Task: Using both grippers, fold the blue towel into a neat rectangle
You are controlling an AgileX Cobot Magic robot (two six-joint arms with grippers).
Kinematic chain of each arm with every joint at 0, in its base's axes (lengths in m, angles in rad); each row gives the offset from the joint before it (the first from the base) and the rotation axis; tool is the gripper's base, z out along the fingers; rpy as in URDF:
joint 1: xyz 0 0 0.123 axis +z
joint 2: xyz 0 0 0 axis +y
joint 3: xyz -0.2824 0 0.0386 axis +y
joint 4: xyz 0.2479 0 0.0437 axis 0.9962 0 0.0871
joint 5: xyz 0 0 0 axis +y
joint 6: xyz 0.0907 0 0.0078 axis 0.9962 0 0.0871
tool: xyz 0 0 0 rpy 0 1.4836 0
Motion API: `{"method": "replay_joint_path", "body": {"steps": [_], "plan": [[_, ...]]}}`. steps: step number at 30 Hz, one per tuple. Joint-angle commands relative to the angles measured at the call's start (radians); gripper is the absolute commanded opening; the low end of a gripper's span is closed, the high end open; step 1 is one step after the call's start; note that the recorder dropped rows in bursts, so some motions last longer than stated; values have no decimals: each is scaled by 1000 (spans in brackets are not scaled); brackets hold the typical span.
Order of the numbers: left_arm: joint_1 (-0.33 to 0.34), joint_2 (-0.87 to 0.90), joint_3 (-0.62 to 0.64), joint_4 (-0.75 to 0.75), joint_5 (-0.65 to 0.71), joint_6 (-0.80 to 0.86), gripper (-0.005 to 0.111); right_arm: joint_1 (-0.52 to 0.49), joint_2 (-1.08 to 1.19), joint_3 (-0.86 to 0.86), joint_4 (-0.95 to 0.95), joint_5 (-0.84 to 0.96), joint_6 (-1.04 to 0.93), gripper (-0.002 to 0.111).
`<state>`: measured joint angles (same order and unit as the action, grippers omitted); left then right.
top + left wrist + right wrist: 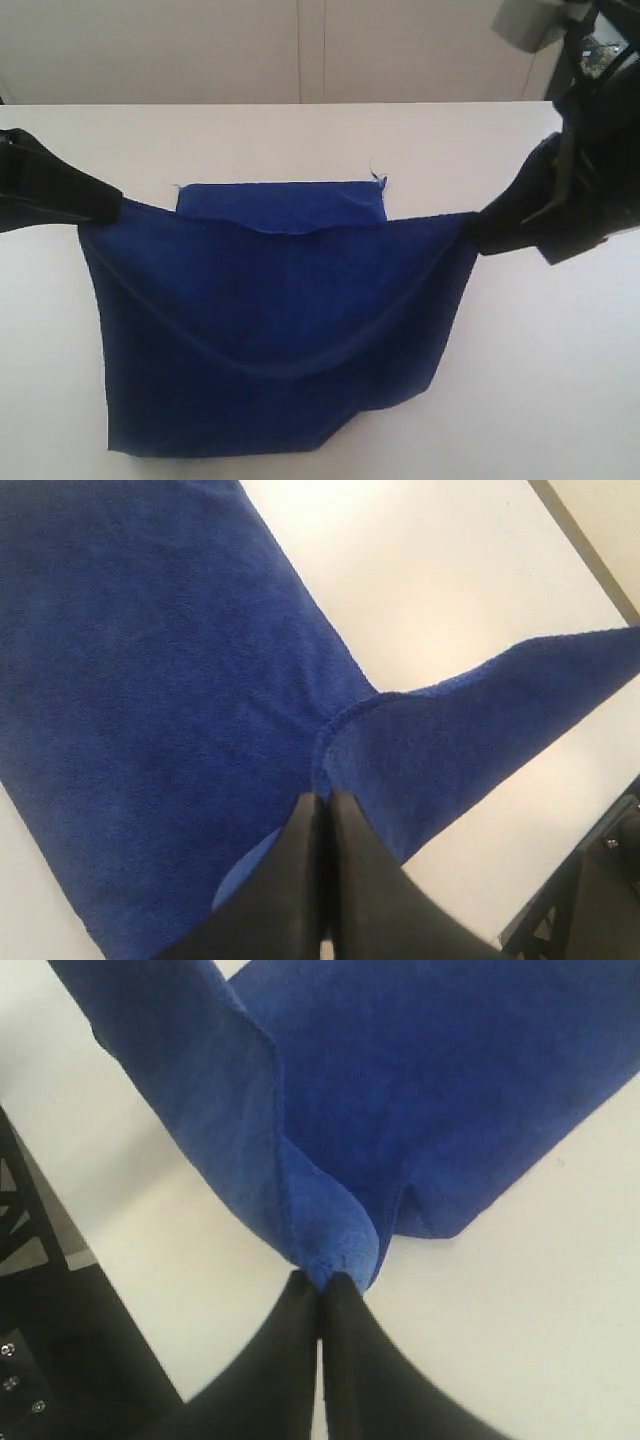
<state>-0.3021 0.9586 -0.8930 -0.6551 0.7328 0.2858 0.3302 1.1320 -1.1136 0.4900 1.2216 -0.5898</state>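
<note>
The blue towel [270, 320] sagged over the white table [300, 140]. The left gripper [112, 207] pinched its left corner and the right gripper [472, 228] its right corner, both clamped on cloth. Beyond them, its far end lay flat.

Open tabletop [300, 135] runs beyond the towel [270, 330] and out to either side of it, so there is room to pass there. The towel fills the middle, hanging between the left tool [118, 207] and the right tool [470, 228], each pinched on a corner. Their dark arms [50, 190] block both upper flanks of the towel. A wall [200, 50] closes off the space past the towel's far edge.
</note>
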Motion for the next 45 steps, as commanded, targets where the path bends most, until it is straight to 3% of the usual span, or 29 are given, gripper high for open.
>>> {"method": "replay_joint_path", "body": {"steps": [1,8,18,26,35,45], "plan": [[1,-4,8,-25,48,8,0,1,-68,-43,5,-1,-9,0],[1,-4,8,-36,210,25,0,1,-234,4,7,-1,57,0],[1,-58,12,-87,302,71,0,1,-368,211,75,-1,95,0],[1,-63,100,-99,218,62,0,1,-285,250,61,-68,37,0],[1,-49,100,-99,-41,62,0,1,-147,226,52,-293,11,0],[1,129,100,-92,-238,62,0,1,71,135,52,-432,11,0]]}}
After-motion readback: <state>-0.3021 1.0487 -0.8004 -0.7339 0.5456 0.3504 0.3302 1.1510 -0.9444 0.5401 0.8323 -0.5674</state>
